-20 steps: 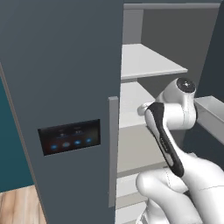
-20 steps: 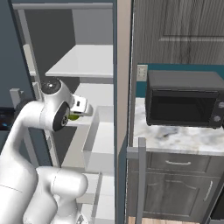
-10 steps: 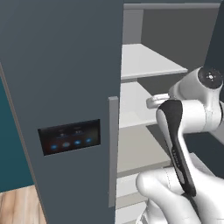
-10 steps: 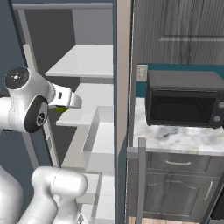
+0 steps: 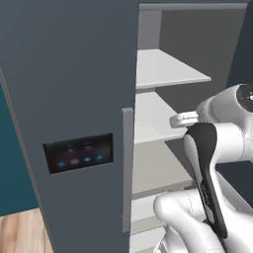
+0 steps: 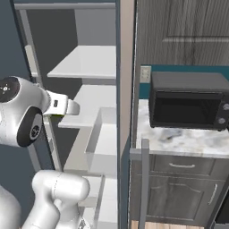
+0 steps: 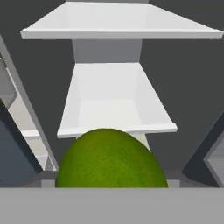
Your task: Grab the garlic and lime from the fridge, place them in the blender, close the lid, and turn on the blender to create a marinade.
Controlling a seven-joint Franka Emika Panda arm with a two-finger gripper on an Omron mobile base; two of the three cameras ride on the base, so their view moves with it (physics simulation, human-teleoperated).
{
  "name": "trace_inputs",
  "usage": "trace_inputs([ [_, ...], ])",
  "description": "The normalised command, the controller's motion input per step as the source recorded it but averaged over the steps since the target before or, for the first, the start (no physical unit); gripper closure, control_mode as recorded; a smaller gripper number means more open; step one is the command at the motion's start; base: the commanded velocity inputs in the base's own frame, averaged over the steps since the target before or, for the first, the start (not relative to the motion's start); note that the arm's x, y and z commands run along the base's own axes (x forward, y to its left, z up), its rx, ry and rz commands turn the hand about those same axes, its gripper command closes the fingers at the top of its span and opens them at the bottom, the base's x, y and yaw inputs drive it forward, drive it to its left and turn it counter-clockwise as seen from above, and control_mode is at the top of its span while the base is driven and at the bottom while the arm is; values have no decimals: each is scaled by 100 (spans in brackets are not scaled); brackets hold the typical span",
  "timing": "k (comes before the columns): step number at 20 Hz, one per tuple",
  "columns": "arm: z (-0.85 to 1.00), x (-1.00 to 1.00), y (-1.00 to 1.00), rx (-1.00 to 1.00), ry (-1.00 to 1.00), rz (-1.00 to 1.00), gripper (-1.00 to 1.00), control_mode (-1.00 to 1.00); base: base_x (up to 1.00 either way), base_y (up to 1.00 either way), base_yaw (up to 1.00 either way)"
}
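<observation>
The lime (image 7: 111, 158) fills the bottom centre of the hand view, right up against the camera and in front of a pale fridge shelf (image 7: 116, 98) (the fingertips themselves are hidden behind it). The jaws are closed on the fruit and grip it. In the left base view the gripper (image 5: 182, 119) sits at centre right, before the open fridge (image 5: 74, 99). Beyond, at right of the right base view, a black microwave (image 6: 188, 100) rests on a marbled counter (image 6: 179, 141).

Kitchen: open fridge (image 5: 89, 74), microwave (image 6: 188, 100) (on marble counter (image 6: 179, 142)).
</observation>
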Motion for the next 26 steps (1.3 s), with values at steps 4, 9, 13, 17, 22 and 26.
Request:
trace_inputs([
  [4, 0, 0, 0, 0, 0, 0, 100, 100, -100, 1, 6],
  [9, 0, 0, 0, 0, 0, 0, 100, 100, -100, 2, 3],
  [13, 0, 0, 0, 0, 0, 0, 100, 100, -100, 0, -27],
  [17, 0, 0, 0, 0, 0, 0, 100, 100, -99, 0, -58],
  [22, 0, 0, 0, 0, 0, 0, 100, 100, -78, 0, -68],
  [26, 0, 0, 0, 0, 0, 0, 100, 100, -43, -15, -71],
])
